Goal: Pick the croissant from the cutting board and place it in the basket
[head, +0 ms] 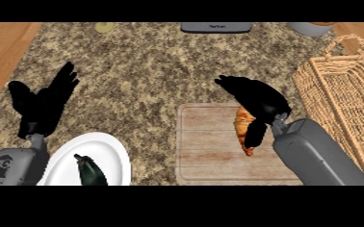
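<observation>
Two black hands show, and the right hand [257,101] is the busy one: its fingers point toward the upper left of the frame, lying fairly straight over the top right corner of the cutting board [210,149], while its thumb [254,133] hangs down across the croissant [245,125]. Whether the thumb and fingers truly pinch the croissant cannot be told, since the hand hides part of its right side; the golden-brown upper part beside the thumb and the lower tip below it are visible. The croissant lies lengthwise along the right side of the board, still on the wood. From the hand the grey right forearm [313,151] runs down toward the lower right of the frame, past the board's right edge. The basket [334,91], pale wicker with a looped handle, stands at the right edge of the frame, near the board but apart from it. At the left side of the frame the left hand [43,103] rests open, its fingers straight and fanned toward the upper right, holding nothing; its grey forearm [18,166] enters from the lower left corner. Just right of that forearm, a white plate [107,149] carries a dark long vegetable [91,170]. All of this sits on a speckled brown counter [142,67], with a grey appliance [216,27] at the upper edge.
</observation>
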`<control>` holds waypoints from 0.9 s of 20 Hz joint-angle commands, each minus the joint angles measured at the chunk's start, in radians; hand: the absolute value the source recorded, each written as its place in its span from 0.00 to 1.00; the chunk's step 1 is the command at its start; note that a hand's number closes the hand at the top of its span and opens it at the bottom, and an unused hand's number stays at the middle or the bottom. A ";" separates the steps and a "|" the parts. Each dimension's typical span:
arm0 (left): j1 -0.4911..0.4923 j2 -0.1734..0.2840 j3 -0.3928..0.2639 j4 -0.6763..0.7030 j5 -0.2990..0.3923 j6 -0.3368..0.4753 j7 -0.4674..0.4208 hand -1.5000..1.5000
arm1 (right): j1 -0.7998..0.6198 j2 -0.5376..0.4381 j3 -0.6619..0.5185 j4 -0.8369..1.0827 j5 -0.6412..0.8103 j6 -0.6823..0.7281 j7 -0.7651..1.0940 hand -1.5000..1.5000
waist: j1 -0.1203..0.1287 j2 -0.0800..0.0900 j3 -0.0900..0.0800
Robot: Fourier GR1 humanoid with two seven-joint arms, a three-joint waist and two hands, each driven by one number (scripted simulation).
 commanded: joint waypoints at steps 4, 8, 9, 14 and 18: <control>-0.022 0.017 0.045 -0.041 -0.016 -0.027 0.079 0.50 | 0.024 0.045 -0.003 0.111 0.105 0.025 -0.036 0.00 | -0.002 -0.002 0.000; -0.019 -0.014 0.078 0.039 -0.019 -0.076 -0.009 0.50 | 0.076 0.013 -0.020 0.123 0.174 0.014 -0.117 0.00 | -0.006 -0.001 -0.001; -0.014 -0.002 0.062 -0.052 -0.039 -0.055 0.079 0.50 | 0.075 0.021 -0.023 0.047 0.155 0.096 -0.065 0.00 | -0.005 -0.003 0.000; 0.009 -0.063 0.055 -0.041 -0.095 -0.016 0.047 0.50 | -0.007 0.031 -0.116 0.130 0.175 0.113 -0.143 0.00 | -0.003 -0.002 0.000; 0.011 -0.068 0.080 -0.082 -0.081 -0.051 0.084 0.50 | 0.064 0.072 -0.102 0.092 0.201 0.145 -0.165 0.00 | -0.004 -0.003 0.000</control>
